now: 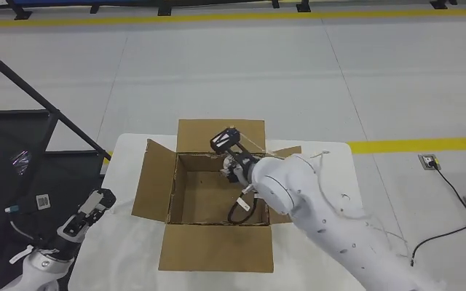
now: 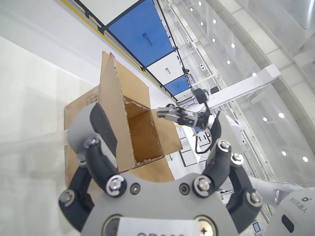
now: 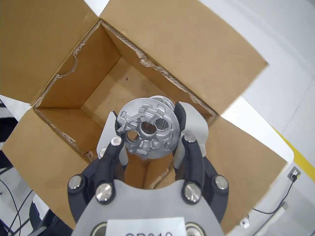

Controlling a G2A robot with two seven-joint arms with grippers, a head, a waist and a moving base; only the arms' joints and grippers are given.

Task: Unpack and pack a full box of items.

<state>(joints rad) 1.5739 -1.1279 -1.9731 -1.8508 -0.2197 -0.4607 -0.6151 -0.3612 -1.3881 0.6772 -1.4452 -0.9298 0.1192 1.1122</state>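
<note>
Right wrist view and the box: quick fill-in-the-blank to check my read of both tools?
The right tool is ____ on the metal part. The part hangs over the cardboard box, whose flaps are ____. The left tool, beside the box, holds ____.
Missing: shut; open; nothing.

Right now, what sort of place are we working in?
Probably an industrial hall or robot test floor: yellow floor lines, blue and white partition panels, and rows of spotlights high overhead.
</note>
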